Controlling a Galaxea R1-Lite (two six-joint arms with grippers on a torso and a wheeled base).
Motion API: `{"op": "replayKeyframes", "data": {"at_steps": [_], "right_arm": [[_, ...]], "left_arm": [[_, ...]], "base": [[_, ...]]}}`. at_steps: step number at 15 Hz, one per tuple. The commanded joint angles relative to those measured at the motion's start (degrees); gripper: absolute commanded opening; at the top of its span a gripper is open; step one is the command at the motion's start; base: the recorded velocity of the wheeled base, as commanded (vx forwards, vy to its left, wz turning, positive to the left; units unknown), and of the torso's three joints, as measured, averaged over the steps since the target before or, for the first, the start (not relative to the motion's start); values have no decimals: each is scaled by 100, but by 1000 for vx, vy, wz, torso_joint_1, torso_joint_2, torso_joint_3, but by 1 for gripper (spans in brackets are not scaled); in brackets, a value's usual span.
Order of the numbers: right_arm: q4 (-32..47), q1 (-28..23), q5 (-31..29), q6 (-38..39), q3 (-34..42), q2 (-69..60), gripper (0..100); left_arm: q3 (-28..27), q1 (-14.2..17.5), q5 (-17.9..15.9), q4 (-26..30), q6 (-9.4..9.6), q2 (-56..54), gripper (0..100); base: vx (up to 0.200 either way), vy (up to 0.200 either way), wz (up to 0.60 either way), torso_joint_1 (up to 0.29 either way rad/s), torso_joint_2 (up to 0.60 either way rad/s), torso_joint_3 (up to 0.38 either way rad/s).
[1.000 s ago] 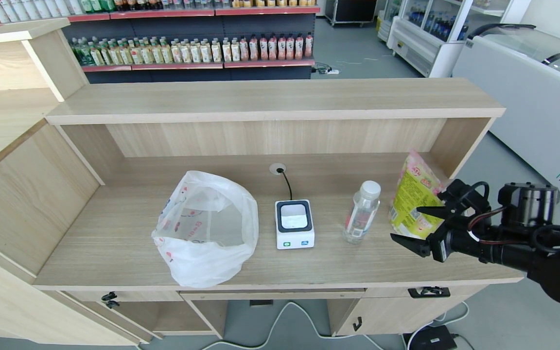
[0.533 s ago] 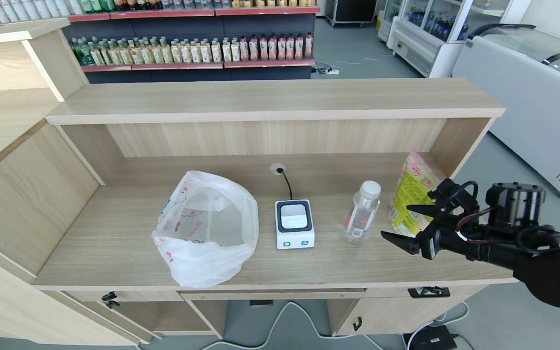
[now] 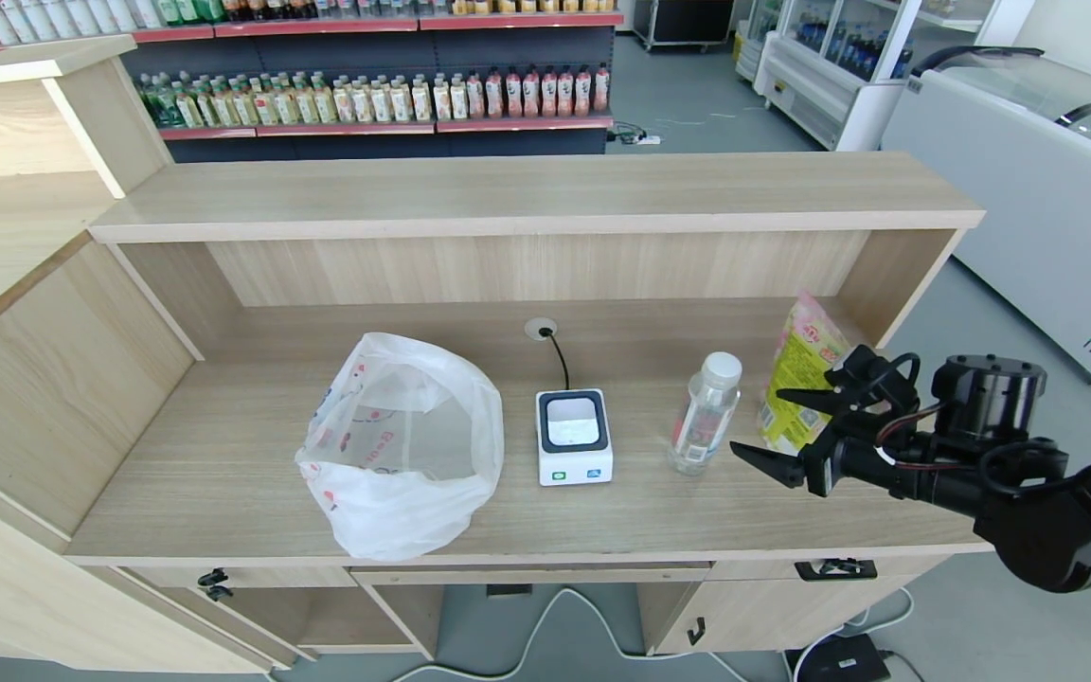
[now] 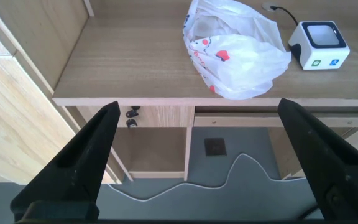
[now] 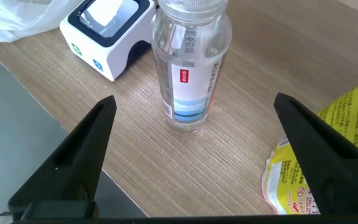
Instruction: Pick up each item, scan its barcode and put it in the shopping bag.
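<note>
Head view: the right gripper [image 3: 759, 423], wide open and empty, is near the upright water bottle [image 3: 705, 414], between barcode scanner [image 3: 573, 436] and snack bag [image 3: 799, 379]. Left wrist view: the left gripper [image 4: 194, 165] is wide open, empty, facing the shopping bag [image 4: 235, 56]. Right wrist view: the water bottle stands ahead, untouched.

The counter [image 3: 223, 455] bears two goods: one clear water bottle [image 3: 705, 414] and one yellow snack packet [image 3: 806, 346]. With them are one white barcode scanner [image 3: 573, 437] and one white plastic shopping bag [image 3: 403, 445].
</note>
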Motion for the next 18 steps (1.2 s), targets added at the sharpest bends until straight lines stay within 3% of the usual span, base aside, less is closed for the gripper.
{"op": "replayKeyframes", "data": {"at_steps": [1, 18], "right_arm": [[-88, 0, 62, -1, -29, 187, 100], [-615, -105, 1020, 342, -538, 837, 100]], "left_arm": [[0, 2, 5, 0, -2, -2, 100], [0, 2, 5, 0, -2, -2, 100]], "base": [[0, 0, 0, 0, 0, 0], [0, 0, 0, 0, 0, 0]]}}
